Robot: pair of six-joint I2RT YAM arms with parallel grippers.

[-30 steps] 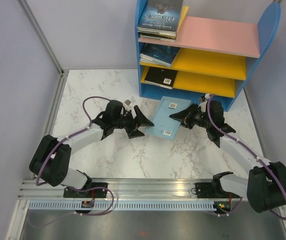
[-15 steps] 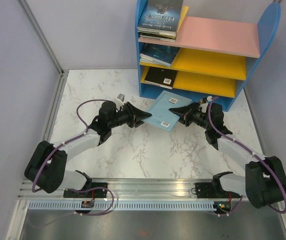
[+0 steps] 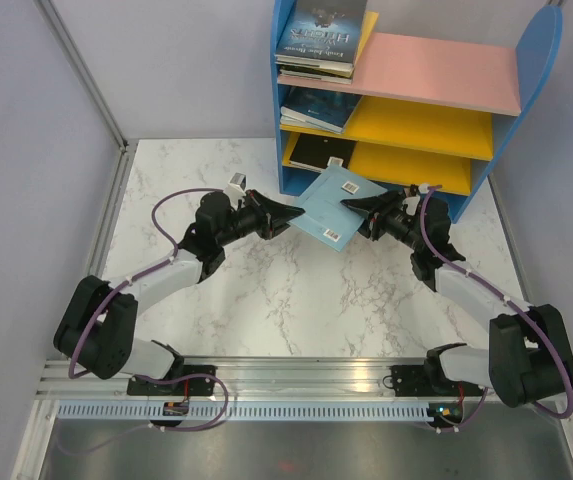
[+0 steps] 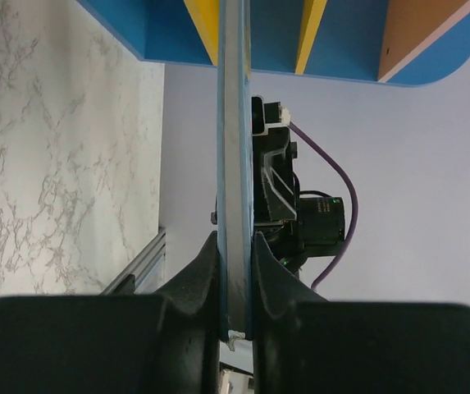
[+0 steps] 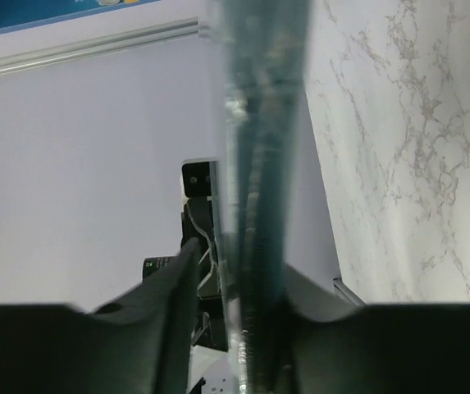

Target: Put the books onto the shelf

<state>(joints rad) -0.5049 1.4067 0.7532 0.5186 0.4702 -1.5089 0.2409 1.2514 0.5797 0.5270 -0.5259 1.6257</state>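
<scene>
Marble tabletop (image 3: pixel 266 300) lies under the pale blue book (image 3: pixel 324 195), raised just before the shelf (image 3: pixel 533 60), its left edge pinched by the left end effector (image 3: pixel 299 212), the right end effector (image 3: pixel 347 207) straddling the other, grip unclear; held one-sided, it could sag and snag.

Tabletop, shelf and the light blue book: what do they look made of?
The tabletop: white with grey veining, marble look; possibly printed laminate, can't tell. The shelf: flat matte boards in blue, pink, yellow; painted wood or plastic, unclear. The light blue book: thin paperback, paper cover with two white stickers.
</scene>
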